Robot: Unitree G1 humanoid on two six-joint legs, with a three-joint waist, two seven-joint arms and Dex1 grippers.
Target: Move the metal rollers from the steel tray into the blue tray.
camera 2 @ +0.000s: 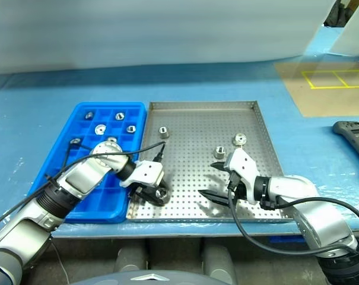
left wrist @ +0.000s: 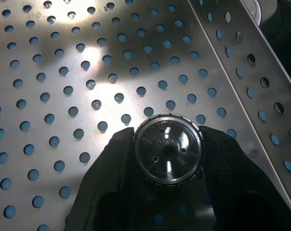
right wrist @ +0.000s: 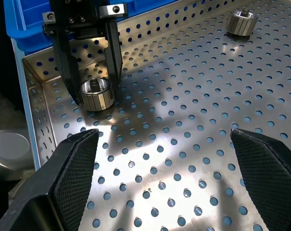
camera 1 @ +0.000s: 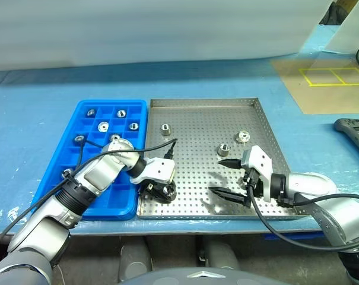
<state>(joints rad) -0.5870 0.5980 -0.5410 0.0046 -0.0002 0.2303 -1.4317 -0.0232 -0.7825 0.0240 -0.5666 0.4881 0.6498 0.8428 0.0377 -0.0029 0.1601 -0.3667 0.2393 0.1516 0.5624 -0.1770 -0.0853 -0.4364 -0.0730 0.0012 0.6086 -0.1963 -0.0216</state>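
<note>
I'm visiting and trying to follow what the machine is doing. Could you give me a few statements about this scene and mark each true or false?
1. The left gripper has its fingers around a metal roller on the steel tray. True.
2. The right gripper is clamped on a roller. False: it is open and holds nothing.
3. The blue tray already holds several rollers. True.
4. The blue tray lies on the robot's right of the steel tray. False: it lies on the left.
5. Loose rollers still sit on the steel tray. True.
</note>
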